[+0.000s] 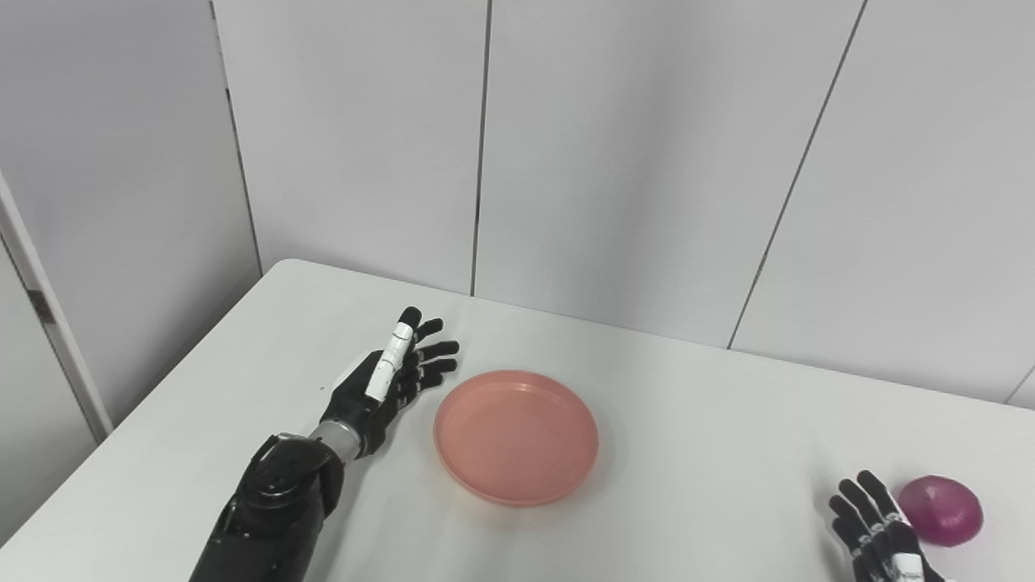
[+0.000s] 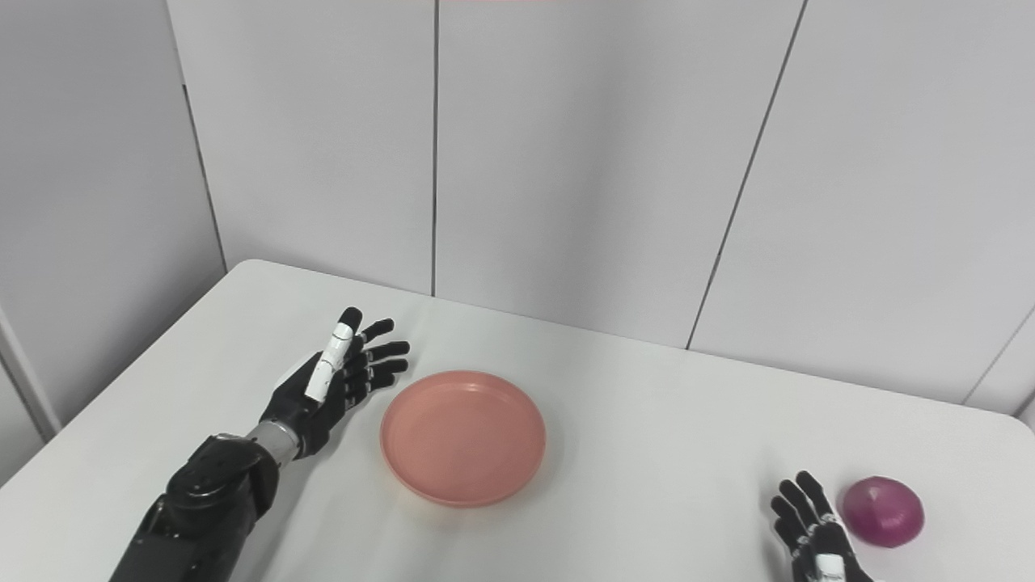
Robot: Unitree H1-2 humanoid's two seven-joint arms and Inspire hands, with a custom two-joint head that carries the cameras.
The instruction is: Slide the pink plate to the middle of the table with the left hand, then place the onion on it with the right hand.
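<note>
Left eye view: the pink plate point(image 1: 516, 436) sits rim-up near the middle of the white counter point(image 1: 711, 420), bare surface all round. The left robot hand point(image 1: 392, 380) stands just beside its left rim, fingers spread, holding nothing.

Right eye view: the onion point(image 2: 882, 512) rests near the counter's right end, pointed end toward the far edge. The right robot hand point(image 2: 813, 529), fingers apart, is just left of it.

Pink plate point(image 1: 516, 436): round, shallow, raised rim, salmon-pink, upright and empty, flat on the white table point(image 1: 687, 404), near its middle.
Onion point(image 1: 941, 510): purple-red, rounded, skin on, resting on the table well to the right of the pink plate.
</note>
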